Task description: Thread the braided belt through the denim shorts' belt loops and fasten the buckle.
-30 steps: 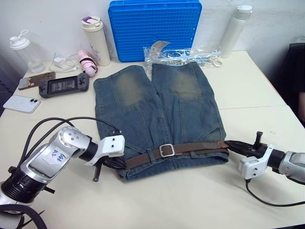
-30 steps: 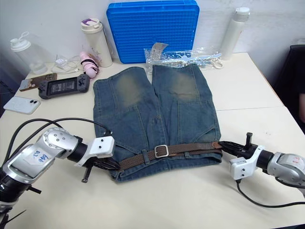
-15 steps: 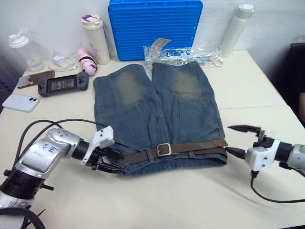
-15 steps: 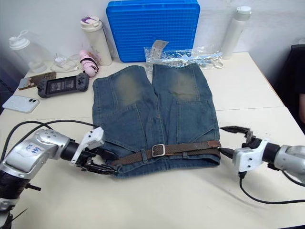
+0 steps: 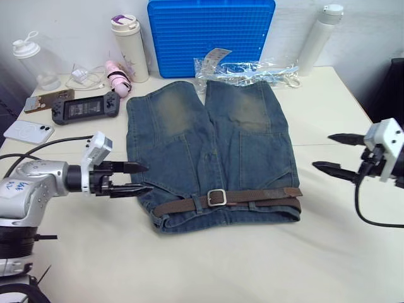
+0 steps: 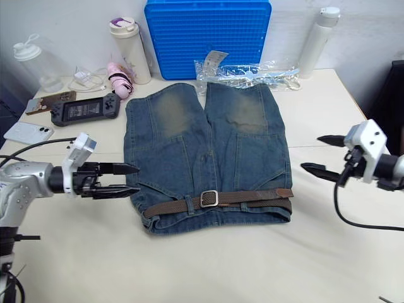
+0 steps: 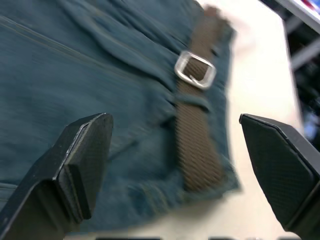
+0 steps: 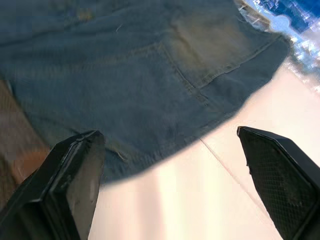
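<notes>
Dark-brown braided belt [image 5: 252,196] fastened across faded blue denim shorts [image 5: 211,145]; silver rectangular buckle [image 5: 218,197] closed. Left gripper [image 5: 134,178], right gripper [image 5: 333,153]: jaws wide open, empty, clear of shorts. Risk: re-approach snagging belt, dragging shorts.

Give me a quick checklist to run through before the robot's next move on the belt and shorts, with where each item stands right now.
1. Left hand open, holding nothing: ok.
2. Right hand open, clear of the denim shorts: ok.
3. Braided belt lies along the waistband, under at least one of the belt loops: ok.
4. Belt through every loop: cannot tell.
5. Buckle fastened, prong through the strap: cannot tell.
6. Shorts lying flat on the table: ok.
</notes>
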Action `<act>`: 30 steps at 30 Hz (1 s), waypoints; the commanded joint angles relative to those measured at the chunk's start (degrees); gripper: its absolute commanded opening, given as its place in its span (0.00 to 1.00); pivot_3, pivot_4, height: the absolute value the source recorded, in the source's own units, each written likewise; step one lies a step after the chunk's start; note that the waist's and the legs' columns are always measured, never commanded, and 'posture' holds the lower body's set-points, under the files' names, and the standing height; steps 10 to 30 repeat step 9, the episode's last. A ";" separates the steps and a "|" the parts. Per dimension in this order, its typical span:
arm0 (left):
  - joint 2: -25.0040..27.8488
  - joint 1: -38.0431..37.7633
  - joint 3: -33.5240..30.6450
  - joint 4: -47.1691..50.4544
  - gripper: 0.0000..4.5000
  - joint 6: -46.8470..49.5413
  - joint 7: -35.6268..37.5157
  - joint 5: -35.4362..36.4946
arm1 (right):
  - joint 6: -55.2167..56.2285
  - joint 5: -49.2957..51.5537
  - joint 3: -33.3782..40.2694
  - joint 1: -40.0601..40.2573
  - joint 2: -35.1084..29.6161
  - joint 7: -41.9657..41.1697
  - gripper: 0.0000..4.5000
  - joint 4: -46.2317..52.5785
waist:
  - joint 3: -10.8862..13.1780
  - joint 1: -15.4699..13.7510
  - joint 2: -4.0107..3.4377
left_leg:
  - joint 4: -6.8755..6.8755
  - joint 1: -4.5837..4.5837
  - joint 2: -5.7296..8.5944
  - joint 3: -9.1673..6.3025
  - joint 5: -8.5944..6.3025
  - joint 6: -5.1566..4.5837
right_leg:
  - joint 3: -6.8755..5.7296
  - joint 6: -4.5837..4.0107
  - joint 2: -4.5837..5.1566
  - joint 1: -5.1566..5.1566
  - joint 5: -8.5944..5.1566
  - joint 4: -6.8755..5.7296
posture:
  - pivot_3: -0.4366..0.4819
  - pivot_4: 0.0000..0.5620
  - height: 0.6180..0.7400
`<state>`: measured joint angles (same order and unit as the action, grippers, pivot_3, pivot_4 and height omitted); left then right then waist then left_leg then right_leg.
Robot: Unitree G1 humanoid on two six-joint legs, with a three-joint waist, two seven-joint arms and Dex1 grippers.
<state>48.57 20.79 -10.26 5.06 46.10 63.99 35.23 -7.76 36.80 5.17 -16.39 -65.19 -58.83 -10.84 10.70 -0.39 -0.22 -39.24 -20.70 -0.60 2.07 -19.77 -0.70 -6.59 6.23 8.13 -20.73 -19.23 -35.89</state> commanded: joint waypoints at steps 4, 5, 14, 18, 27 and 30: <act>-9.07 -6.94 -6.89 10.35 0.98 -4.11 -17.45 -2.02 | -9.12 1.03 4.82 0.77 5.57 3.87 1.00 6.01 | -0.01 -0.80 0.03 | -0.12 -0.44 0.05 0.05 0.01 -0.02 | -0.15 0.13 -0.08 -0.39 0.07 -0.03 | 0.48 0.27 0.61; -9.18 -8.17 -6.02 11.02 0.98 -5.59 -18.39 -3.69 | -10.02 0.68 5.24 0.80 6.48 4.43 1.00 5.98 | -0.02 -0.88 0.04 | -0.12 -0.45 0.06 0.06 0.01 -0.03 | -0.26 0.14 -0.24 -0.40 0.08 -0.02 | 0.48 0.27 0.61; -11.79 -11.22 -6.52 13.78 0.98 -4.25 -22.53 -2.22 | -11.67 0.26 7.23 1.12 10.10 5.83 1.00 5.92 | -0.02 -1.04 0.04 | -0.17 -0.45 0.04 0.14 0.01 -0.03 | -0.28 0.18 -0.38 -0.43 0.14 -0.05 | 0.48 0.27 0.61; -11.79 -11.22 -6.52 13.78 0.98 -4.25 -22.53 -2.22 | -11.67 0.26 7.23 1.12 10.10 5.83 1.00 5.92 | -0.02 -1.04 0.04 | -0.17 -0.45 0.04 0.14 0.01 -0.03 | -0.28 0.18 -0.38 -0.43 0.14 -0.05 | 0.48 0.27 0.61; -11.79 -11.22 -6.52 13.78 0.98 -4.25 -22.53 -2.22 | -11.67 0.26 7.23 1.12 10.10 5.83 1.00 5.92 | -0.02 -1.04 0.04 | -0.17 -0.45 0.04 0.14 0.01 -0.03 | -0.28 0.18 -0.38 -0.43 0.14 -0.05 | 0.48 0.27 0.61; -11.79 -11.22 -6.52 13.78 0.98 -4.25 -22.53 -2.22 | -11.67 0.26 7.23 1.12 10.10 5.83 1.00 5.92 | -0.02 -1.04 0.04 | -0.17 -0.45 0.04 0.14 0.01 -0.03 | -0.28 0.18 -0.38 -0.43 0.14 -0.05 | 0.48 0.27 0.61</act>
